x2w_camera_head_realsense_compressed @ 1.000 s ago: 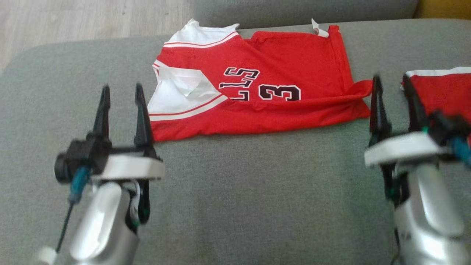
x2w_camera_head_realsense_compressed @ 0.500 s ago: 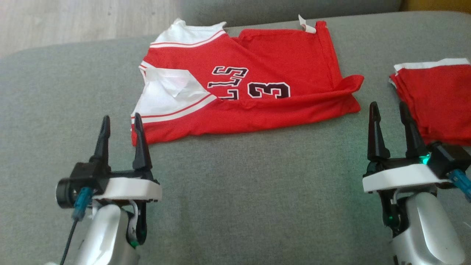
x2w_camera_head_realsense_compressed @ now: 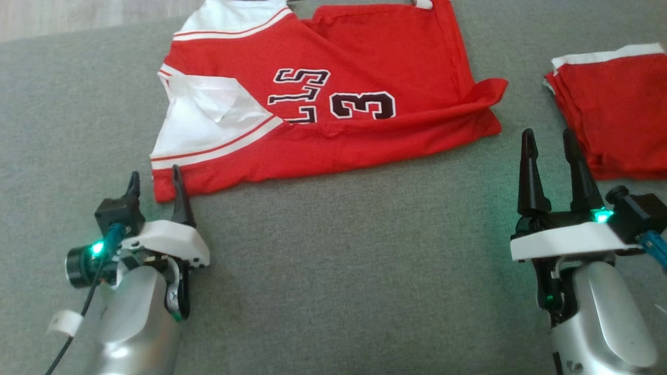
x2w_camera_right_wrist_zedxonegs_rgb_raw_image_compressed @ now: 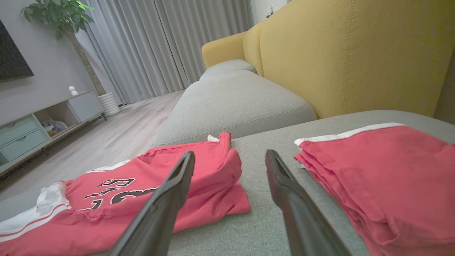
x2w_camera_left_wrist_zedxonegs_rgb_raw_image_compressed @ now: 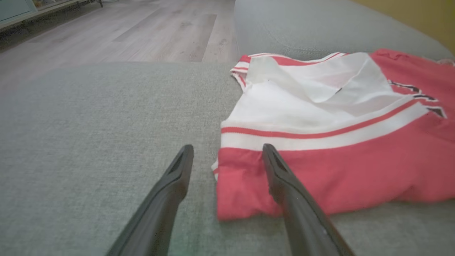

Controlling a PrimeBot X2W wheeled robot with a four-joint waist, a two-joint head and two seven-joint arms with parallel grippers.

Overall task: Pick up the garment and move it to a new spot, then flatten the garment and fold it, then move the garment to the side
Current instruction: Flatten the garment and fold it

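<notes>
A red jersey (x2w_camera_head_realsense_compressed: pixel 333 104) with white shoulder panels and black lettering lies folded on the grey sofa seat (x2w_camera_head_realsense_compressed: pixel 338 271). My left gripper (x2w_camera_head_realsense_compressed: pixel 155 182) is open right at the jersey's near left corner (x2w_camera_left_wrist_zedxonegs_rgb_raw_image_compressed: pixel 241 192); in the left wrist view one finger (x2w_camera_left_wrist_zedxonegs_rgb_raw_image_compressed: pixel 284 185) overlaps the red hem. My right gripper (x2w_camera_head_realsense_compressed: pixel 547 140) stands open over bare cushion, just off the jersey's right end (x2w_camera_right_wrist_zedxonegs_rgb_raw_image_compressed: pixel 220 177), with nothing between its fingers.
A second red garment with white trim (x2w_camera_head_realsense_compressed: pixel 615 109) lies folded at the right, close beside my right gripper. A yellow sofa backrest (x2w_camera_right_wrist_zedxonegs_rgb_raw_image_compressed: pixel 341 53) rises behind it. Wooden floor (x2w_camera_left_wrist_zedxonegs_rgb_raw_image_compressed: pixel 124 32) lies beyond the cushion's far left edge.
The head camera has tilted down, shifting the whole scene up. My left gripper has come down and now sits at the jersey's near left corner. The right gripper has pulled back from the jersey's end.
</notes>
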